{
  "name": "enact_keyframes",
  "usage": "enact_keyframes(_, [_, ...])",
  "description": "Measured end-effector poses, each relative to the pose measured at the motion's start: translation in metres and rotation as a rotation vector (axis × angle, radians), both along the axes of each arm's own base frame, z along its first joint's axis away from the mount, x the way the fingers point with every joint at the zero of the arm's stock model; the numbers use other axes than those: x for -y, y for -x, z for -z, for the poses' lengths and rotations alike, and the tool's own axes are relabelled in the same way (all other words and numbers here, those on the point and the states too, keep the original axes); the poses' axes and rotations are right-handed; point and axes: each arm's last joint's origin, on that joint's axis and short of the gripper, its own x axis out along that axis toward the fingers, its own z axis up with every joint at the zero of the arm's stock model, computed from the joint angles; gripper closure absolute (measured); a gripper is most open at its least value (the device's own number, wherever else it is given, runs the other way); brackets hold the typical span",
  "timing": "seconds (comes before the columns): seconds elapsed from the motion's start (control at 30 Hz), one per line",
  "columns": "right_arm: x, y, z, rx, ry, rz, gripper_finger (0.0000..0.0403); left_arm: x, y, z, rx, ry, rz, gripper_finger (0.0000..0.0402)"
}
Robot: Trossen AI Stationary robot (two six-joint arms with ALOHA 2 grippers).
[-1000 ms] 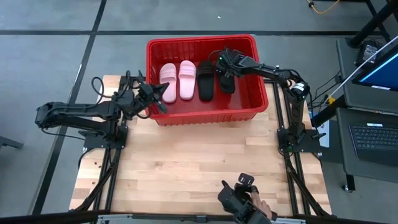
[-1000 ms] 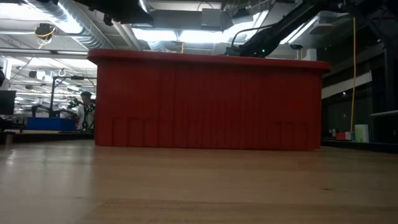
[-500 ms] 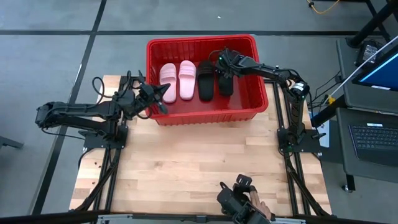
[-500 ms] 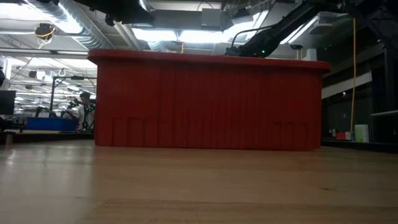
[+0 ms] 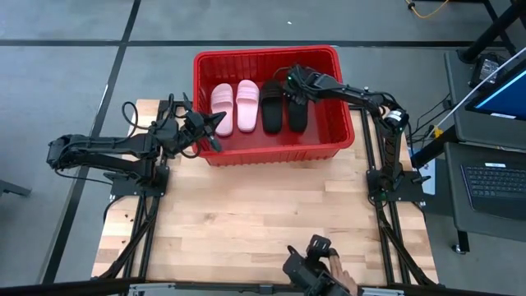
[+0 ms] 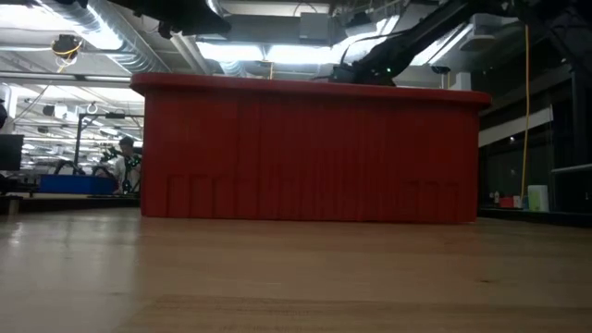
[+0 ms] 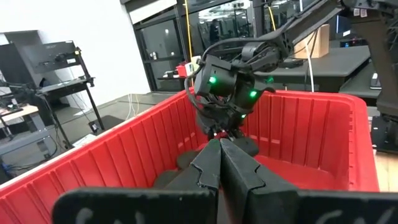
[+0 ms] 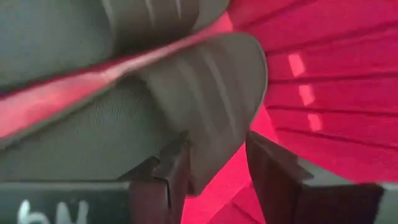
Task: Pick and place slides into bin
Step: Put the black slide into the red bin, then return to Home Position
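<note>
Black slide (image 5: 297,113) lies in the bin (image 5: 345,123) under the parted right gripper (image 5: 293,90).

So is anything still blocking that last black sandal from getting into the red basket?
Nothing visible does. The last black slide already lies inside the bin, beside the other black slide and the two pink slides. The right end effector hangs open just above it.

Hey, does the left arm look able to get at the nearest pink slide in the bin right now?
Probably yes: the shut left pincer sits beside that pink slide, inside the bin, nothing between.
</note>
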Motion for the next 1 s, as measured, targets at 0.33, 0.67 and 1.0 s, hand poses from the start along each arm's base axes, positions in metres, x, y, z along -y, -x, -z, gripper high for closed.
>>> enact_keyframes(0.33, [-0.015, -0.009, -0.023, -0.015, -0.039, -0.001, 0.0247, 0.002, 0.0, -0.001, -0.004, -0.014, 0.076, 0.0399])
enact_keyframes(0.67, [-0.043, -0.009, -0.066, -0.052, -0.153, 0.096, 0.0313, 0.008, 0.019, -0.011, 0.014, -0.031, 0.161, 0.04])
enact_keyframes(1.0, [-0.104, -0.034, -0.158, 0.184, -0.091, -0.02, 0.0398, 0.02, 0.085, -0.022, 0.091, -0.034, 0.187, 0.0399])
